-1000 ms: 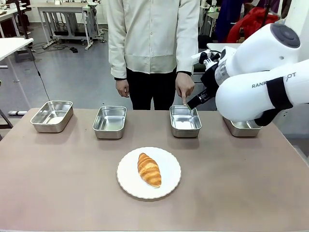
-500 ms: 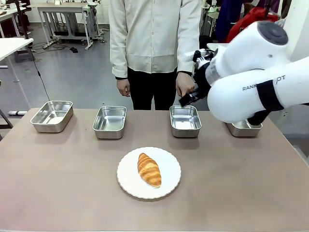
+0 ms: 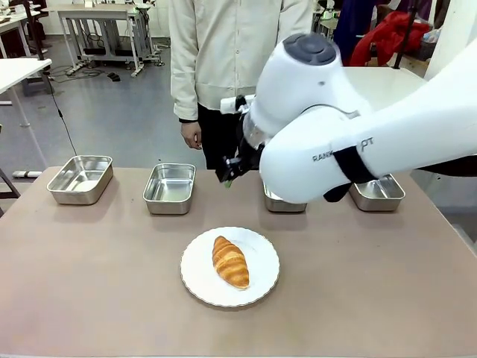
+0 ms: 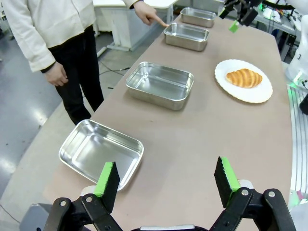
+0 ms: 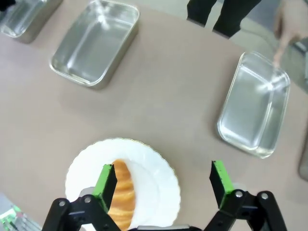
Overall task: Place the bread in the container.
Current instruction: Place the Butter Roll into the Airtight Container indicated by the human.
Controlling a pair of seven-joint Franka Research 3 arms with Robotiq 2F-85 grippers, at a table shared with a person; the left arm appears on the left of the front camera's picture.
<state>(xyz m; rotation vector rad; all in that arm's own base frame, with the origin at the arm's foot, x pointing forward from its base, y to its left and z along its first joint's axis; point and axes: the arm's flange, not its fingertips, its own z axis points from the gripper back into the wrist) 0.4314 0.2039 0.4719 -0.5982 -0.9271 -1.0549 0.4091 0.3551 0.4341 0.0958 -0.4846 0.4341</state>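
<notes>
The bread (image 3: 230, 261) lies on a round white plate (image 3: 262, 253) at the table's front middle; it is a golden croissant (image 4: 244, 77). A person's finger (image 4: 159, 20) points at the third steel pan from the left, the container (image 4: 186, 36), which sits half hidden behind my right arm (image 3: 282, 201). My right gripper (image 3: 229, 173) hangs open above the table between the second and third pans, behind the plate. In the right wrist view its open gripper (image 5: 162, 185) looks down on the croissant (image 5: 122, 195) and the container (image 5: 255, 110). My left gripper (image 4: 166, 180) is open and empty near the leftmost pan (image 4: 101, 151).
Three more like pans stand in the back row: far left (image 3: 80, 179), second (image 3: 169, 188) and far right (image 3: 378, 192). The person stands behind the table with one hand (image 3: 191, 136) hanging. Bare tabletop (image 3: 97, 283) surrounds the plate.
My right arm has swung left from beside the far right pan, and its gripper now hangs behind the plate. It now covers the person's pointing hand in the front view.
</notes>
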